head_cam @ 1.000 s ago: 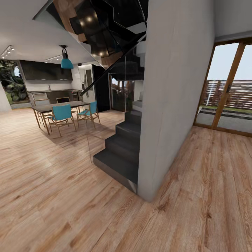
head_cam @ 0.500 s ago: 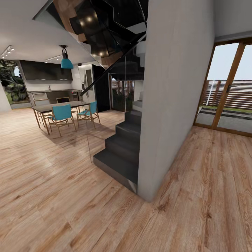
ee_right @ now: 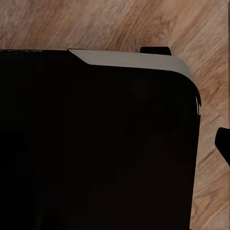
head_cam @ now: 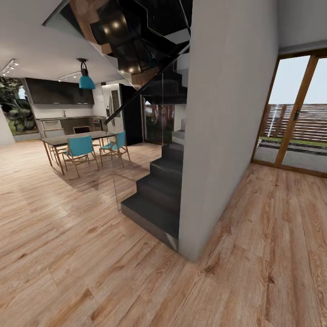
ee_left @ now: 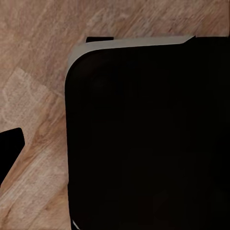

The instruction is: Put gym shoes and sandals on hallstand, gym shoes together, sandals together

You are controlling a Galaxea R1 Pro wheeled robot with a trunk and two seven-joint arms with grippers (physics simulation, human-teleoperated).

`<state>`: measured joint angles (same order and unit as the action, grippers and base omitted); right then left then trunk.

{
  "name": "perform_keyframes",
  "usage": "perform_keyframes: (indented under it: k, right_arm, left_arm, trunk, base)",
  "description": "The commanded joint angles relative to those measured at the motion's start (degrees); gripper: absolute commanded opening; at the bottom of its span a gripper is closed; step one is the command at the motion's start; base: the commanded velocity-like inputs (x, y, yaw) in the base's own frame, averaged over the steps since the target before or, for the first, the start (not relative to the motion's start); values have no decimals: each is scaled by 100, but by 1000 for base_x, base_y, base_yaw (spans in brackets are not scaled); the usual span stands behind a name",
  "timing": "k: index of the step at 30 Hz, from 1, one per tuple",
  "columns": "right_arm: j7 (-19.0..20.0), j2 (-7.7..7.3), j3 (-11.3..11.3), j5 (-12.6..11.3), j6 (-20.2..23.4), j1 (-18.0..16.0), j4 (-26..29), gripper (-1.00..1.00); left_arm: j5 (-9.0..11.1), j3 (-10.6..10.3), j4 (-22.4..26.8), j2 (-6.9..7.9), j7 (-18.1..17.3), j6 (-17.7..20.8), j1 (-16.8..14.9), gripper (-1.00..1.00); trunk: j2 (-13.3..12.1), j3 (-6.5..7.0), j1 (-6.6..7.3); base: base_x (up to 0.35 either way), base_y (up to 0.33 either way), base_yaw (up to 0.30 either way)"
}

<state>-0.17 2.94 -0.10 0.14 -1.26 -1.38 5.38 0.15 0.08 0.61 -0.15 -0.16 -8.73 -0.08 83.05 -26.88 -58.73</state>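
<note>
Robot standing still. Staircase (head_cam: 159, 195) and grey wall (head_cam: 222, 136) stand at frame centre on wood floor (head_cam: 68, 254). Shoes, rack unlocated. Claw state: cannot tell. Risk: base clipping the wall corner.

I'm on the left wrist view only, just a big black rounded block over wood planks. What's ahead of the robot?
Observer: In the head view, a dark grey staircase rises straight ahead from the light brown wood-plank floor.
Operator: What's right of it?
Observer: A tall pale grey wall, then a wood-framed glass door.
Operator: And left?
Observer: A dining table with teal chairs, far back.
</note>
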Motion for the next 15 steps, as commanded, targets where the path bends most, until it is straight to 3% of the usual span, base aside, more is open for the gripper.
perform_keyframes:
  k: [1,4,5,9,15]
  right_arm:
    - [-3,-30,0,2,-16,-3,1,100]
    - [-11,-127,1,3,-91,-3,62,100]
    - [-13,-146,1,3,-316,-3,74,100]
    - [-16,-199,1,6,-741,-3,195,100]
    - [-17,-412,-19,-3,-1526,-3,567,100]
  left_arm:
    - [4,1,1,1,-2,-48,-1,100]
    - [-19,-13,22,-1,-2,-144,-1,100]
    - [-23,-17,41,-1,-2,-617,-2,100]
    - [-37,-27,213,4,-3,-764,-7,100]
    - [-47,-24,731,112,-2,-1067,-12,100]
  trunk:
    - [3,-5,0]
    - [3,-5,0]
    - [3,-5,0]
    - [3,-5,0]
    - [3,-5,0]
  base:
    - [0,0,0]
    - [0,0,0]
    - [0,0,0]
    - [0,0,0]
    - [0,0,0]
